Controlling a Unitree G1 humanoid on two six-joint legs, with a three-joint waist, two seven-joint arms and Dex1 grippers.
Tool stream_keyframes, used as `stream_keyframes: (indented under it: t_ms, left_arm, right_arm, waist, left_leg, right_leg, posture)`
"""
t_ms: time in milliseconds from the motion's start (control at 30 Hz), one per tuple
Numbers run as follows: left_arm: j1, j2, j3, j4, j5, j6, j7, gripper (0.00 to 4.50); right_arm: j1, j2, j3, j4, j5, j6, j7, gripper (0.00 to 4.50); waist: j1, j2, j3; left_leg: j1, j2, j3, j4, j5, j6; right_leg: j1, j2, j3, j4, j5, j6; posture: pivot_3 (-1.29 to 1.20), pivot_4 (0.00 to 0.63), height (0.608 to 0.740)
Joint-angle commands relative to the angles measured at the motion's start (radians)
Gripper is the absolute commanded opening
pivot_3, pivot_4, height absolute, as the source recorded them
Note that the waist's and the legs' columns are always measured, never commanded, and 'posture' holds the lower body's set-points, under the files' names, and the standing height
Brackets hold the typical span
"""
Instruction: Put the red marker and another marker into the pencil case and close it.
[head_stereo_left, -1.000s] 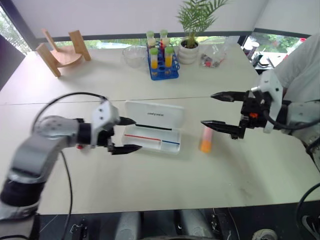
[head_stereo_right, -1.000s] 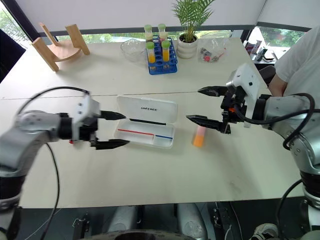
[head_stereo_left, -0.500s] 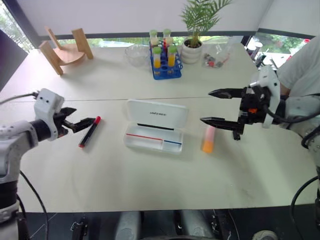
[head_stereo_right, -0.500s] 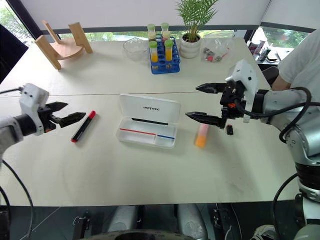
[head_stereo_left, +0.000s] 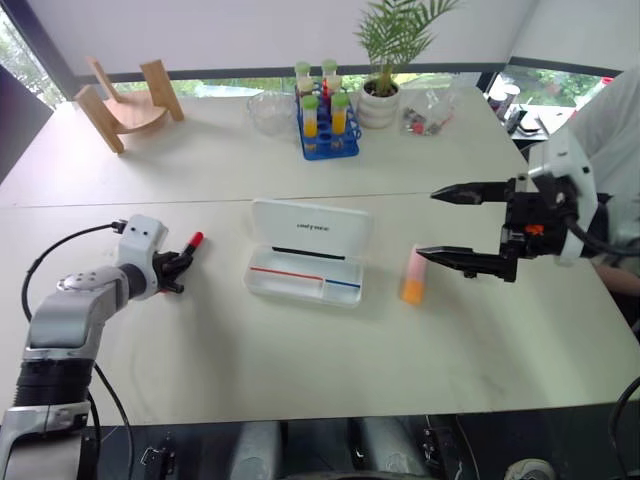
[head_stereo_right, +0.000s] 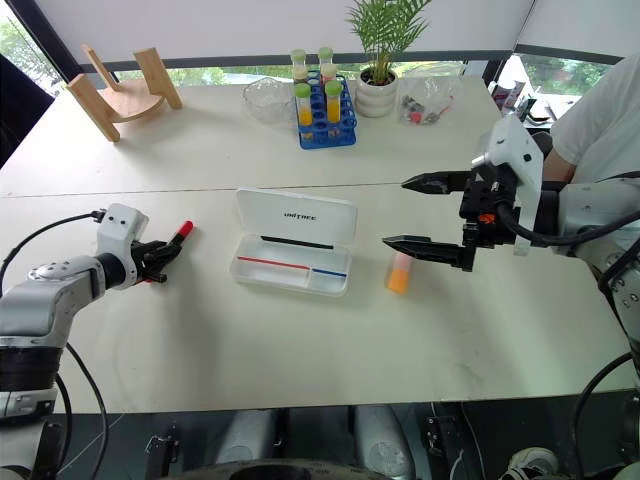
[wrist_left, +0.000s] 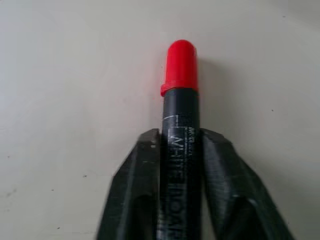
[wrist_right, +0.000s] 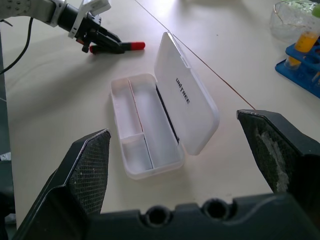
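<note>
left jaws now clamped on slim red marker (wrist_left: 180, 135), right jaws spread, white hinged pencil case (head_stereo_left: 305, 265) open

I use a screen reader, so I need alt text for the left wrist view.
The left gripper has its two black fingers closed against the sides of the red marker, whose black barrel runs between them and whose red cap points away over the pale table.

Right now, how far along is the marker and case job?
Done: the pencil case lies open, its tray holding no marker. In hand: the left gripper has its jaws closed on the red marker, which lies on the table. Left: case that one, then the pink-orange marker lying beside the case below the open right gripper, then shut the lid.
</note>
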Motion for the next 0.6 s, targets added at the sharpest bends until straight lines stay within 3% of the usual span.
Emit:
stream_keyframes:
  t_ms: [33, 133, 333, 600]
  left_arm:
    - [0.008, 0.033, 0.023, -0.041, -0.052, -0.027, -0.103, 0.26]
    - [-0.02, 0.083, 0.007, -0.146, -0.117, -0.155, -0.31, 0.26]
    - [-0.23, 0.113, -0.129, -0.173, -0.131, -0.354, -0.603, 0.26]
    - [-0.461, -0.03, -0.412, 0.079, 0.072, -0.684, -0.801, 0.26]
  right_arm:
    - [-0.007, -0.013, -0.048, -0.021, 0.013, -0.002, -0.011, 4.5]
    - [-0.006, -0.016, -0.048, -0.015, 0.007, -0.005, -0.013, 4.5]
    - [-0.004, -0.023, -0.063, -0.018, 0.006, -0.003, -0.025, 4.5]
    - [0.08, -0.023, -0.158, -0.101, 0.042, 0.053, -0.096, 4.5]
  waist:
    - [0.0, 0.0, 0.0]
    - [0.003, -0.002, 0.001]
    - [0.018, -0.003, 0.002]
    - [0.004, -0.003, 0.002]
  left_leg:
    - [0.0, 0.0, 0.0, 0.0, 0.0, 0.0]
    - [-0.002, 0.0, 0.0, -0.001, 0.0, 0.0]
    - [-0.004, -0.001, 0.001, 0.0, 0.002, -0.003]
    - [-0.004, -0.001, 0.001, 0.0, 0.001, -0.002]
  right_leg:
    - [0.0, 0.0, 0.0, 0.0, 0.0, 0.0]
    - [-0.002, 0.0, 0.0, 0.0, 0.0, 0.0]
    - [-0.002, -0.001, -0.001, -0.002, 0.0, 0.0]
    - [-0.002, 0.001, 0.0, -0.001, 0.0, 0.0]
  posture:
    - [0.0, 0.15, 0.74]
    - [0.0, 0.15, 0.74]
    - [0.0, 0.15, 0.74]
    - [0.0, 0.15, 0.74]
